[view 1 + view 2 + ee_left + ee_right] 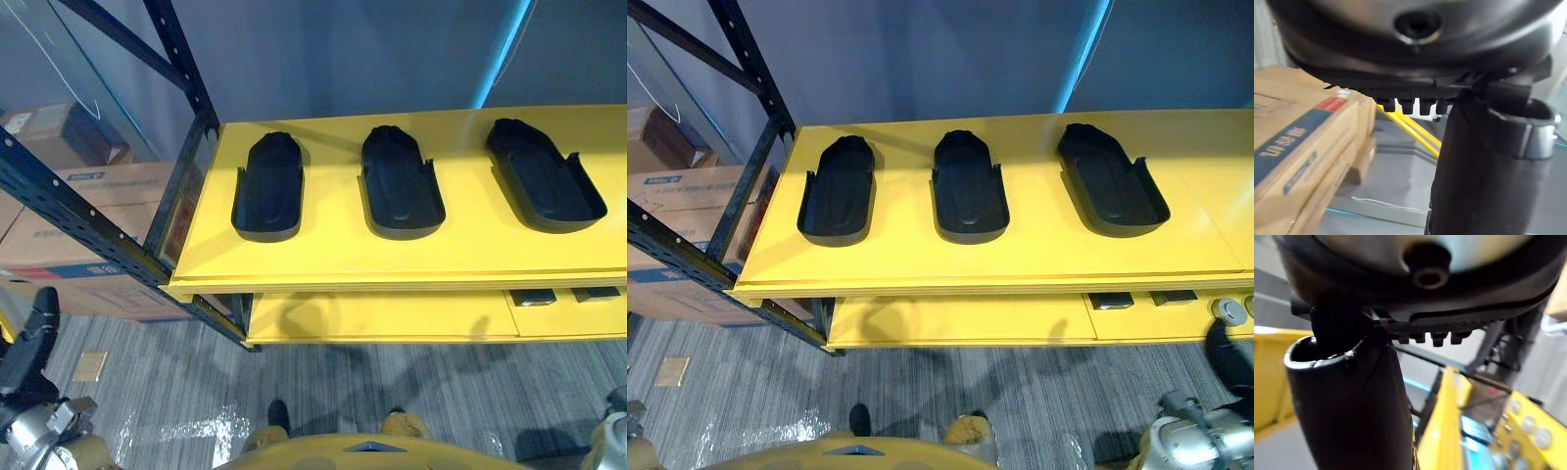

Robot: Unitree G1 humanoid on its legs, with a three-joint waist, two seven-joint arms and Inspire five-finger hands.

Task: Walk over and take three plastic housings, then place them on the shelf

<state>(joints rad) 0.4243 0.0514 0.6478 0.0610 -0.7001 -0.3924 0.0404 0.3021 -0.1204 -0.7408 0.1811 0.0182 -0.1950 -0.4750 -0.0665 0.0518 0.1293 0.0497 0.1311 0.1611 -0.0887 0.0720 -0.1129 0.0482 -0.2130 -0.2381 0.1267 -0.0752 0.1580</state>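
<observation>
Now housings [402, 186] lie on shelf [323, 257]; left hand [34, 333], right hand [1227, 357] hang clear

left housing [267, 188]: black, shallow open tray with a rounded nose and raised rim, hollow side up, upper centre-left on the yellow shelf [411, 257].
middle housing [400, 184]: same shape, lying flat, apart from both neighbours.
right housing [544, 176]: same, angled slightly, upper right of the frame.
</observation>
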